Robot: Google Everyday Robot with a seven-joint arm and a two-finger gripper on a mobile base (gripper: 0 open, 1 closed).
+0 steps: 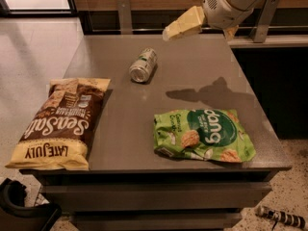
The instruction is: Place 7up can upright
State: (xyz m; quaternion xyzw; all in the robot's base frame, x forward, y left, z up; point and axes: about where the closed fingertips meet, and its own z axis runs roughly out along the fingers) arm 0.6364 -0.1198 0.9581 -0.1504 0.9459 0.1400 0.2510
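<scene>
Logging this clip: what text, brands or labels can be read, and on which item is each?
"Sea Salt": brown snack bag, along its length.
"LATE JULY": same bag, yellow near end.
"dang": green snack bag.
Smaller print on both bags: too blurred to read.
7up can, lying on its side: markings unreadable.
Gripper, hovering above the table's far edge: no text.

Dim light, jaws upper right, shadowing table
</scene>
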